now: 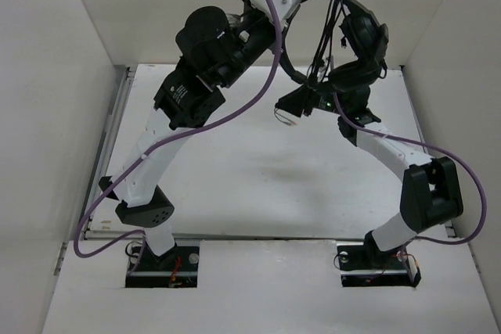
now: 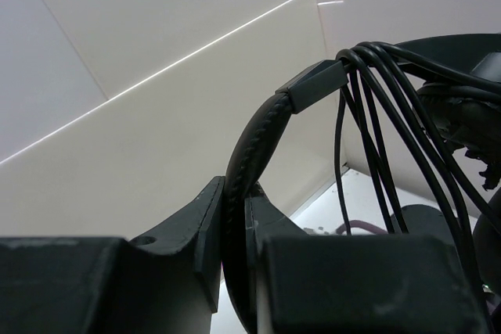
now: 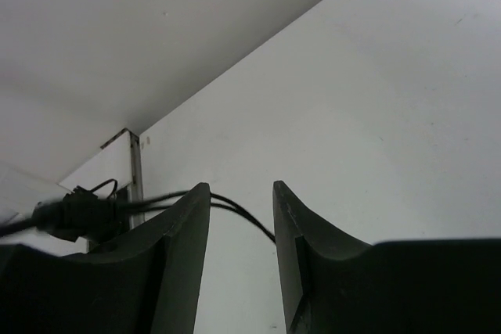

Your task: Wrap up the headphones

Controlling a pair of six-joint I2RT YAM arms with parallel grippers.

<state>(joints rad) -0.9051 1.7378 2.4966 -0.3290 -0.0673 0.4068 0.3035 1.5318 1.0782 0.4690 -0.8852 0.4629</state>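
The left wrist view shows the left gripper [image 2: 233, 197] clamped on the headband of the headphones [image 2: 254, 134], with the cable [image 2: 376, 131] looped over the band. From overhead the set hangs above the table [image 1: 235, 177]. The right gripper [image 3: 241, 193] stands parted, a cable strand crossing the gap unpinched. The white print [image 1: 180, 91] on the left arm is illegible.

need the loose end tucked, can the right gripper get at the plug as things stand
Probably yes. The right gripper is open, the cable crosses the gap between its fingers, and the plug sits just beside one finger with nothing between. Depth is hard to judge from the wrist view.
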